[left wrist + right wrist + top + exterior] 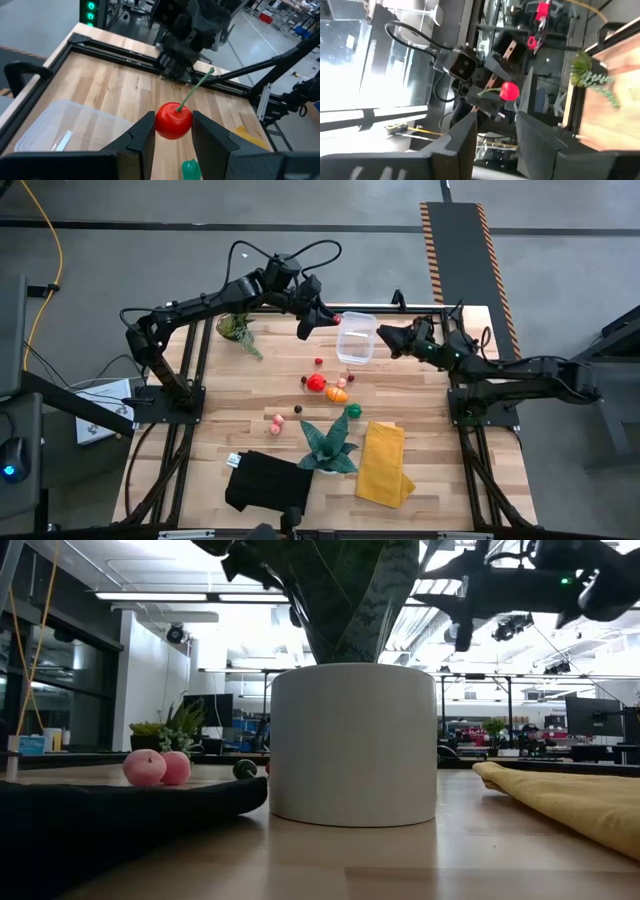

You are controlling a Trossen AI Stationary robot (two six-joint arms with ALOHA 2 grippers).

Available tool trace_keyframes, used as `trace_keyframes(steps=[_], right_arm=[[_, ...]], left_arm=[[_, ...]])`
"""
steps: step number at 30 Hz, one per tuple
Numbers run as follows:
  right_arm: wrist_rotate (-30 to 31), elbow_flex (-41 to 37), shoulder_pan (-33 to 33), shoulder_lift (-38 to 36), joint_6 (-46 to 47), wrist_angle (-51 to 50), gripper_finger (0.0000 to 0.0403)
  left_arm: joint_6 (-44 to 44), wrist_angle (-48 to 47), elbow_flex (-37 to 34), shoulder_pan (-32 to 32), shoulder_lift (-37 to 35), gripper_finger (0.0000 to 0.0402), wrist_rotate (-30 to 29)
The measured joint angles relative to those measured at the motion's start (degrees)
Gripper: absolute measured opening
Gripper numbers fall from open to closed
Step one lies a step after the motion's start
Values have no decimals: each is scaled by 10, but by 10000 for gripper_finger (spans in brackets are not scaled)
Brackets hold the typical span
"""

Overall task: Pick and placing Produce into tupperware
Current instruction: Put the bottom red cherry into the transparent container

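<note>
From overhead I have the left gripper point(322, 316) raised near the table's far edge, just left of the tupperware point(356, 338), and my left wrist camera shows its fingers point(142, 137) pinching a red cherry point(173, 120) with a green stem slanting up out of the grip. The tub is a clear rounded rectangle lying close to the far rail. The right gripper point(385, 336) hovers just right of the tub, nearly touching its rim as I see it from above; in its own wrist view the fingers point(462, 135) stand apart with nothing between them, and the cherry point(509, 91) shows beyond that gap in the other arm's hold. So the tub is flanked by both arms, and the gap over it is tight. The remaining produce point(327, 385) lies scattered mid-table, the nearest pieces just off the tub's near side: red and orange pieces together, a green one point(353, 412) nearer the yellow cloth point(384, 464), pink ones point(277, 421) to the left. The teal plant point(329, 446), black cloth point(266, 482) and yellow cloth crowd the near edge. A small leafy plant point(238, 329) stands by the far left corner.
</note>
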Motion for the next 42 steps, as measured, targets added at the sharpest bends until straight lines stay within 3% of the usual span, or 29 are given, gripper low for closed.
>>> trace_keyframes(steps=[8,14,22,29,42], right_arm=[[-58,76,-2,90,14,1,194],[-98,146,-3,142,-25,8,224],[-147,179,-10,152,-75,9,211],[-227,195,-9,152,-268,-81,185],[-238,198,-55,108,-494,-181,156]], left_arm=[[-8,37,0,-9,0,106,-3],[-13,38,0,-11,0,106,-6],[2,32,0,-11,0,106,-21],[-4,15,0,-11,0,106,-18],[-75,9,0,13,0,106,22]])
